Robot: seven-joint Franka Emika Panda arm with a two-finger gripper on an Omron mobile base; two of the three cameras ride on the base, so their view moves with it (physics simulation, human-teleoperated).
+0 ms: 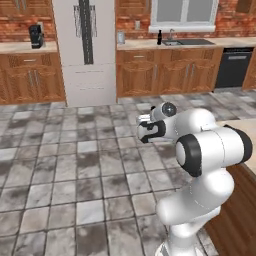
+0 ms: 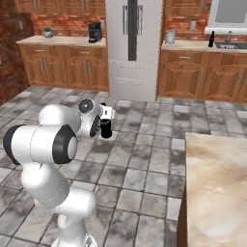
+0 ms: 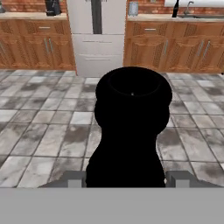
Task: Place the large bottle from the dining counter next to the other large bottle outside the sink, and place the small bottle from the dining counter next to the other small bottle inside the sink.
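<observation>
Against the far brick wall, going left to right in the left base view: one black coffee machine (image 1: 35, 36) stands on the wooden cabinet-top counter (image 1: 20, 47); one tall pale double-door fridge (image 1: 84, 50) follows; then one small grey canister (image 1: 121, 37); then one black glossy cola-shaped bottle with a narrow neck (image 1: 159, 38), upright on the counter just left of the one dark grey sink plate with its curved chrome tap (image 1: 187, 42), outside the basin; one black dishwasher front (image 1: 233, 67) closes the row. Nearer, over the grey marbled floor tiles (image 1: 65, 170), the white arm's two-finger gripper (image 1: 149, 131) holds a second black glossy cola-shaped bottle (image 3: 130, 131) off the floor; in the hand view this held bottle stands between the two finger tips (image 3: 75, 178), its round mouth toward the far cabinets; the jaws are clamped on its body. So two black bottles are counted. At the right of the right base view lies one beige-brown marbled stone dining counter (image 2: 217, 188), with the held bottle (image 2: 105, 129) well to its left.
</observation>
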